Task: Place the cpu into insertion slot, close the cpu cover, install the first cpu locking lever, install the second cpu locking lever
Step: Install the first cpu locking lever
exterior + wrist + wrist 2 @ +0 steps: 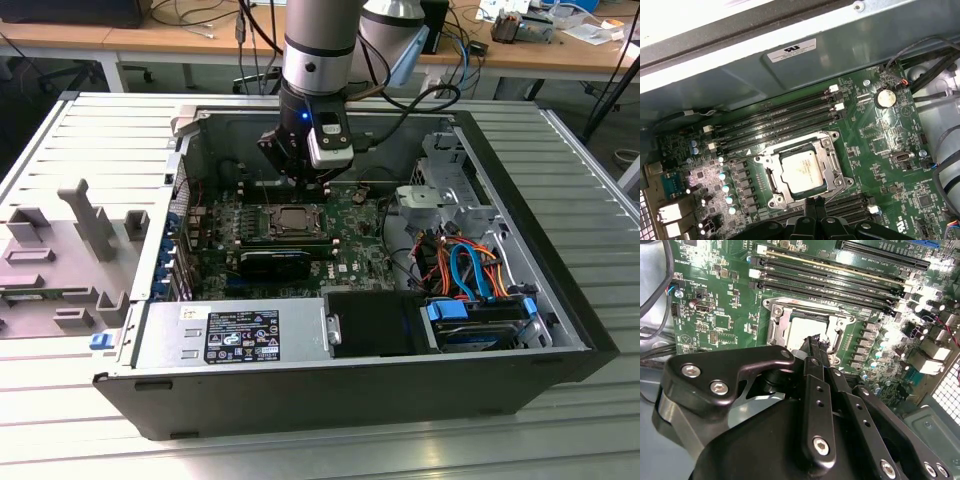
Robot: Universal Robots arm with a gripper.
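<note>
end effector (pixel 816 206) closed | cpu (pixel 801 171) lies flat near its tips

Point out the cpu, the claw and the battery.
cpu (pixel 799 172): first wrist view, middle of its silver top.
claw (pixel 816 201): first wrist view, midway between its fingertips.
battery (pixel 884 98): first wrist view, centre of its round face.
</note>
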